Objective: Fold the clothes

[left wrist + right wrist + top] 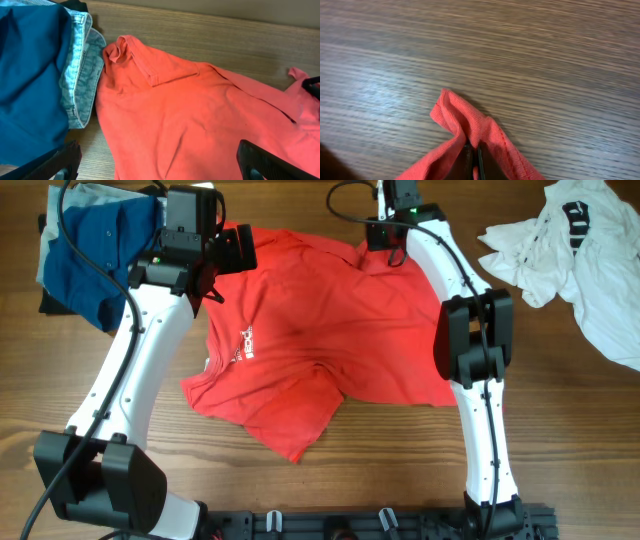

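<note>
The red T-shirt (320, 330) lies spread and rumpled on the wooden table, its white lettering (245, 343) facing up near the left side. My left gripper (228, 252) hovers wide open over the shirt's far-left sleeve. In the left wrist view the shirt (200, 120) fills the space between the two spread fingers (257, 162), and the left gripper (160, 167) holds nothing. My right gripper (392, 250) is at the shirt's far-right corner. In the right wrist view it (474, 160) is shut on a pinched fold of the shirt's hem (465, 122).
A white garment with black marking (580, 250) lies crumpled at the back right. A pile of blue clothing (95, 250) sits at the back left, touching the red sleeve; it shows as dark blue cloth (30, 75) over pale denim (80, 80).
</note>
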`<action>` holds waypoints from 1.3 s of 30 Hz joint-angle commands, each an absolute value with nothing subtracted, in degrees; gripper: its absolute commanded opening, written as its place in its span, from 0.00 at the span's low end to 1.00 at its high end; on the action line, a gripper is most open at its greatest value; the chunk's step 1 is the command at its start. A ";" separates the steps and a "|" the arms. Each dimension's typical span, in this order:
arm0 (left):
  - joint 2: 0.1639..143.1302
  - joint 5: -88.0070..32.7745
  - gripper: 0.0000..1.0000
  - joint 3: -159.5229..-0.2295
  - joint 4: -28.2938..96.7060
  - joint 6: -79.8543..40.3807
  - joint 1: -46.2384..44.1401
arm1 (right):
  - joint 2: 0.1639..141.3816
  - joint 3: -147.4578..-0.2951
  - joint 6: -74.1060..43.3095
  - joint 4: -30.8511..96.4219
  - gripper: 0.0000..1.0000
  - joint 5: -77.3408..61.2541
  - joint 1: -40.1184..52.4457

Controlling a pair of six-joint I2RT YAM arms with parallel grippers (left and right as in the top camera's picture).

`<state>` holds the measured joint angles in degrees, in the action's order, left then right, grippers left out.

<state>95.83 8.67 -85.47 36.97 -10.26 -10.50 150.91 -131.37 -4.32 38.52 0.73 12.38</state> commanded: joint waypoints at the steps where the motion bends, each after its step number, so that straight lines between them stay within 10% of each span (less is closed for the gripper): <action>1: 96.38 8.36 1.00 -85.49 36.93 -11.18 -10.76 | 149.25 -131.57 -6.52 38.96 0.04 2.66 7.70; 15: 96.53 8.40 1.00 -85.49 36.62 -11.16 -10.76 | 144.20 -131.57 -7.27 45.60 0.04 -10.44 -8.73; 17: 96.77 8.38 1.00 -85.49 36.29 -11.16 -10.76 | 144.09 -131.57 -5.56 45.45 0.16 -13.19 -9.26; 19: 97.03 8.38 1.00 -85.49 36.25 -11.16 -10.76 | 143.70 -131.57 -2.98 45.34 0.58 -14.92 -9.23; 21: 97.30 8.38 1.00 -85.49 36.16 -11.18 -10.76 | 142.82 -131.57 -2.37 45.50 0.71 -14.87 -9.08; 39: 123.66 -4.73 0.97 -92.95 12.99 7.31 -10.98 | 131.68 -131.57 -3.20 57.01 0.82 -16.40 -5.21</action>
<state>118.32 -1.43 -88.44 13.82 3.55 -10.50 131.96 -131.37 -3.38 55.66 -15.27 -6.22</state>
